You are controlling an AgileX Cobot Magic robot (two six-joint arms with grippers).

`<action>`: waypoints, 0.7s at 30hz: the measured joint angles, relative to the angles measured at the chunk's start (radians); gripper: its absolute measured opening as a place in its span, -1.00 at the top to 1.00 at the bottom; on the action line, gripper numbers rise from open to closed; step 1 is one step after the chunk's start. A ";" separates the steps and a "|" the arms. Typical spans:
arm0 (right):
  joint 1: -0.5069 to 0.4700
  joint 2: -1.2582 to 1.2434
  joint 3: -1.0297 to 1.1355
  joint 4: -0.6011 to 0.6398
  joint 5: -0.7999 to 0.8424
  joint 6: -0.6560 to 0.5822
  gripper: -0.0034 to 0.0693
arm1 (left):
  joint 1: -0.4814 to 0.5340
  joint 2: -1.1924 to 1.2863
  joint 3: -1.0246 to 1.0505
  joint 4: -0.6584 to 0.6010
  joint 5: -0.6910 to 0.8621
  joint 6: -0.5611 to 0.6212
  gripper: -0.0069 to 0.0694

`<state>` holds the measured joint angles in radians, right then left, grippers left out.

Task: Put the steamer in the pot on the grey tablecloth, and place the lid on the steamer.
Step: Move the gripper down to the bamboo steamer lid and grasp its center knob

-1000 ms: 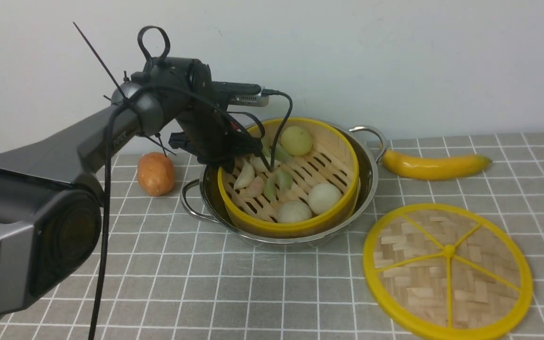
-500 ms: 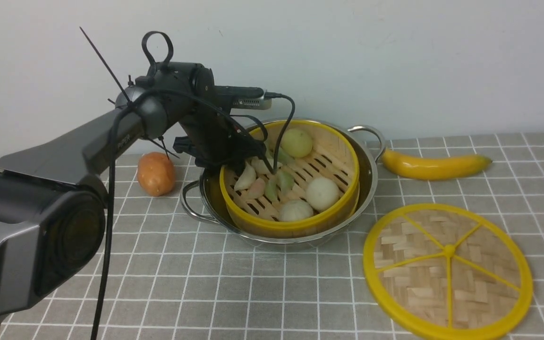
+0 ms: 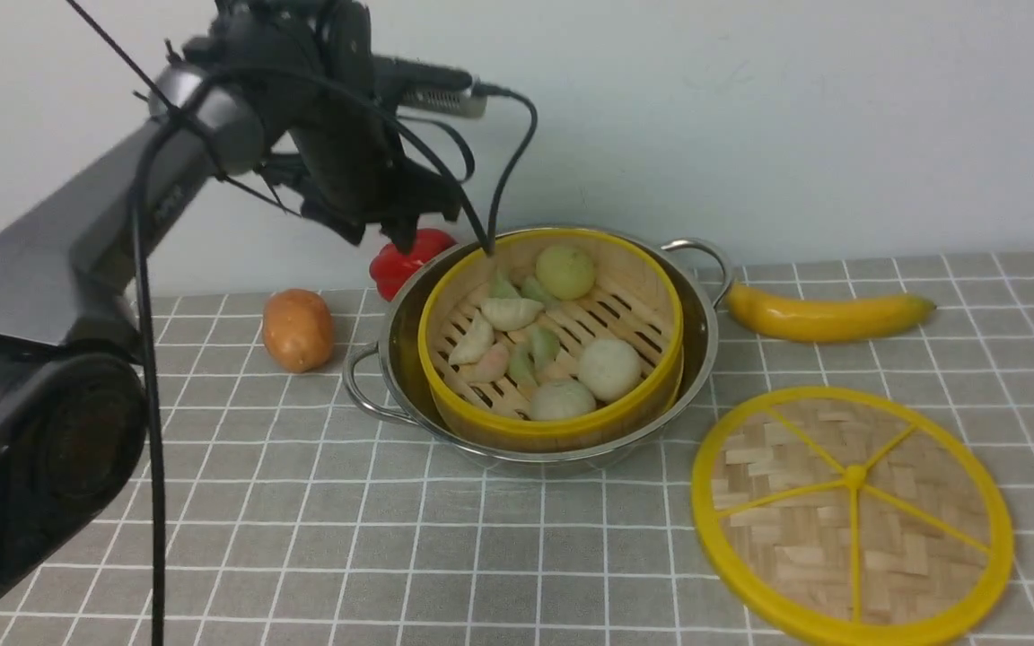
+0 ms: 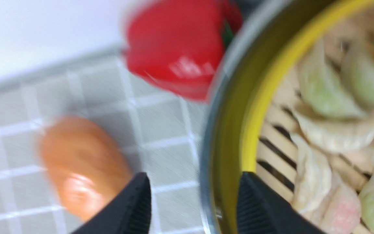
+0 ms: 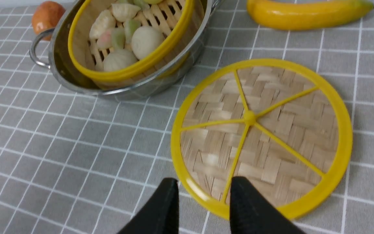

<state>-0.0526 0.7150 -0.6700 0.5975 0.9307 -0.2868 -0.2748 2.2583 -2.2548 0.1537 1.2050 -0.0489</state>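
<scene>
**Steamer seated in pot; lid not yet on**

Step 1 reads as done. The steamer sits inside the pot at the centre of the front view. Its yellow rim stands proud of the steel rim, and buns and dumplings lie on the slats. The pot stands on the grey tablecloth.

The left gripper hangs above the pot's upper-left edge, clear of it. The left wrist view is blurred, but it shows the jaws spread with nothing between them.

Step 2 is not begun. The lid lies flat on the cloth at the lower right of the front view, near the pot but apart from it, spokes up. In the right wrist view, the right gripper has its jaws partly apart, high up and off to the right of the lid, gripping nothing. It does not touch the rim.

Judgement: roughly half complete. What remains is to grasp the lid, carry it over the pot and seat it on the steamer. A flat disc on cloth likely makes the rim pick-up the awkward part.
</scene>
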 joint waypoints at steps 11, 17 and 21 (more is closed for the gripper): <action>0.012 0.528 -0.296 0.048 0.041 -0.053 0.24 | 0.000 -0.315 0.108 -0.201 0.007 0.118 0.88; 0.160 0.755 -0.458 -0.071 0.083 0.021 0.24 | -0.003 -0.588 0.347 -0.242 0.008 0.201 0.88; 0.271 0.851 -0.510 -0.293 0.089 0.181 0.24 | -0.003 -0.803 0.534 -0.213 0.008 0.218 0.88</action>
<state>0.2180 1.5664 -1.1795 0.3048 1.0198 -0.1058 -0.2779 1.4552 -1.7208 -0.0596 1.2131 0.1694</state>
